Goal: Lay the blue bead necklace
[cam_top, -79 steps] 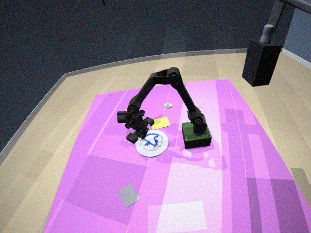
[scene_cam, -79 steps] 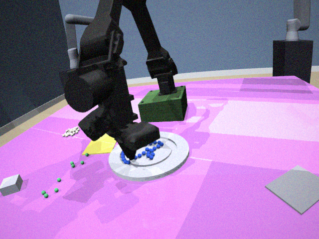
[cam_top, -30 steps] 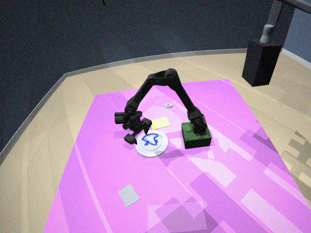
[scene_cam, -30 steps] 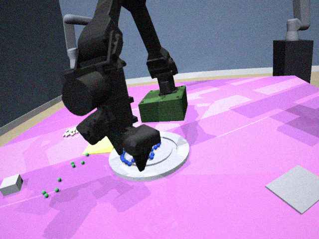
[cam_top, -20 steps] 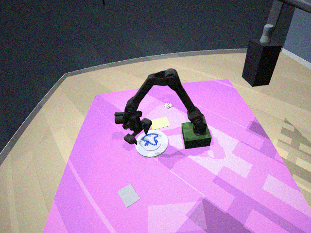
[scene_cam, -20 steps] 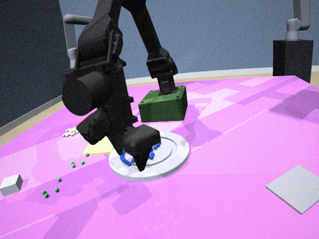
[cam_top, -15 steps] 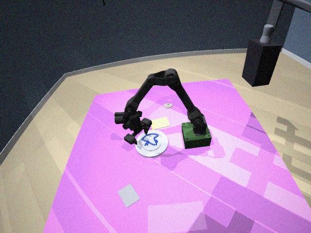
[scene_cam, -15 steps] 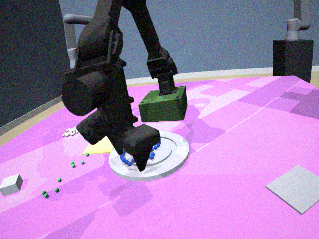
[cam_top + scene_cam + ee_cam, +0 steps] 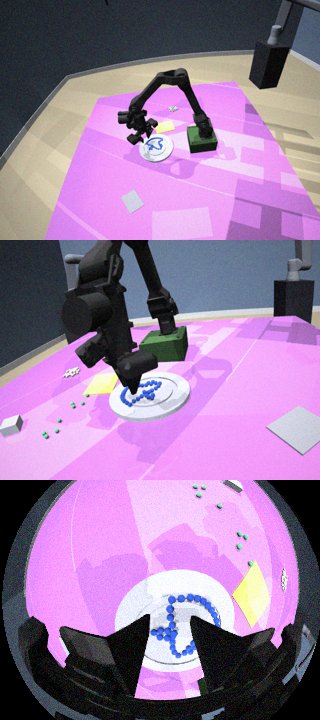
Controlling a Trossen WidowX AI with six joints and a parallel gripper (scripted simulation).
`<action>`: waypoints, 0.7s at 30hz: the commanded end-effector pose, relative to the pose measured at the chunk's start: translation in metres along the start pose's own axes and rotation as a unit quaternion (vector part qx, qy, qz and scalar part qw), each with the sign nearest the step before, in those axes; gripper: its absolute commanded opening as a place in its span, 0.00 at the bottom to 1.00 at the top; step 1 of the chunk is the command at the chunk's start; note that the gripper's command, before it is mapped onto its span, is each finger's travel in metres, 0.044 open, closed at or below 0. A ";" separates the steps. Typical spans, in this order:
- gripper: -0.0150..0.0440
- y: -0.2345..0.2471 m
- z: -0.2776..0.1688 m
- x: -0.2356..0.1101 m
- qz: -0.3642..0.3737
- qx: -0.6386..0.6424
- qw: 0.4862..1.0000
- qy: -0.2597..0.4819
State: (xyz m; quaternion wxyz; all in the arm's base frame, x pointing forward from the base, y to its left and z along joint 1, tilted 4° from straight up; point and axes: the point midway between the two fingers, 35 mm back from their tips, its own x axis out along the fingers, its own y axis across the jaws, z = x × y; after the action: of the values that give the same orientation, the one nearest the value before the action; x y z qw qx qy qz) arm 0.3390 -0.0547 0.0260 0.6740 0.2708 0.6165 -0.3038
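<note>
The round white bead board [image 9: 158,155] [image 9: 169,405] [image 9: 132,615] lies on the pink mat. The blue bead necklace [image 9: 154,143] [image 9: 145,392] [image 9: 179,628] lies on it. One stretch follows the groove in an arc, and the rest is looped and bunched on the inner disc. My gripper [image 9: 142,136] [image 9: 130,389] [image 9: 171,619] points down over the board's left part. Its fingers stand partly apart, one on each side of the necklace's bunched part. The fingertips are above the beads. I see no bead clamped between the fingers.
A yellow sheet [image 9: 164,126] [image 9: 102,384] [image 9: 252,596] lies beside the board. A pile of white beads [image 9: 173,108] [image 9: 71,372], scattered green beads [image 9: 58,420] [image 9: 242,540], a grey cube [image 9: 10,424] [image 9: 231,482] and a grey sheet [image 9: 132,200] [image 9: 297,428] lie around. The arm's green base [image 9: 201,140] [image 9: 165,345] stands behind the board.
</note>
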 end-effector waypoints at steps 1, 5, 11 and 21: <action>0.46 -0.002 -0.003 0.011 -0.003 0.005 1.000 0.003; 0.46 0.000 0.000 0.003 0.001 0.001 1.000 -0.001; 0.46 0.000 -0.001 0.012 0.000 0.002 1.000 0.000; 0.46 -0.001 -0.002 0.028 -0.002 0.004 1.000 0.002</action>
State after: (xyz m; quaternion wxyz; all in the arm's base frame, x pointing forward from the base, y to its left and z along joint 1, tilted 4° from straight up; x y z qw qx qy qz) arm 0.3411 -0.0560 0.0076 0.6761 0.2736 0.6125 -0.3046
